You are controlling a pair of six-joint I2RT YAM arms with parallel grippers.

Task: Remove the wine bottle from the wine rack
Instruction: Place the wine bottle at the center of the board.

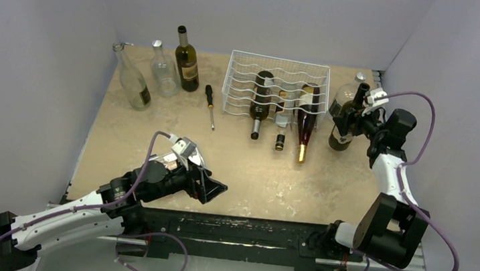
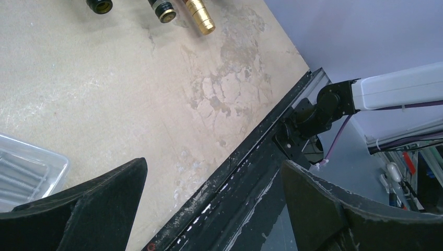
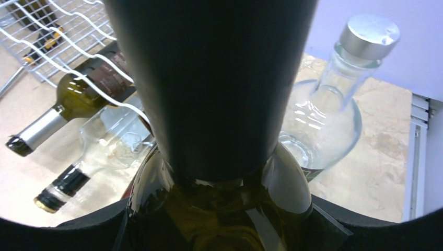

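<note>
- My right hand (image 1: 355,115) is closed round the upper body of a dark olive-green glass wine bottle (image 3: 209,78), with the pads down at its shoulder.
- The bottle stands upright just right of the white wire wine rack (image 1: 240,75), outside it. I cannot tell whether its base touches the pale stone-patterned table (image 1: 157,133).
- My left hand (image 1: 210,185) hangs spread wide and empty, near and left, well apart from the bottles.
- Handling, as I judge it: rigid, smooth, slippery glass, heavy if filled, and it shatters if knocked. The best hold is round the upper body at the shoulder.
- Mind the round clear glass flask with silver stopper (image 3: 329,115) just behind.
- Count: one rack. Three bottles lie in it: green bottle with silver cap (image 1: 260,101), clear bottle with black cap (image 1: 282,116), red bottle with gold foil (image 1: 305,119).
- Three more stand far left: slender clear bottle (image 1: 132,87), squat clear bottle (image 1: 163,72), dark labelled bottle (image 1: 187,63).
- Eight bottles in all, plus one dark-handled screwdriver (image 1: 210,105).
</note>
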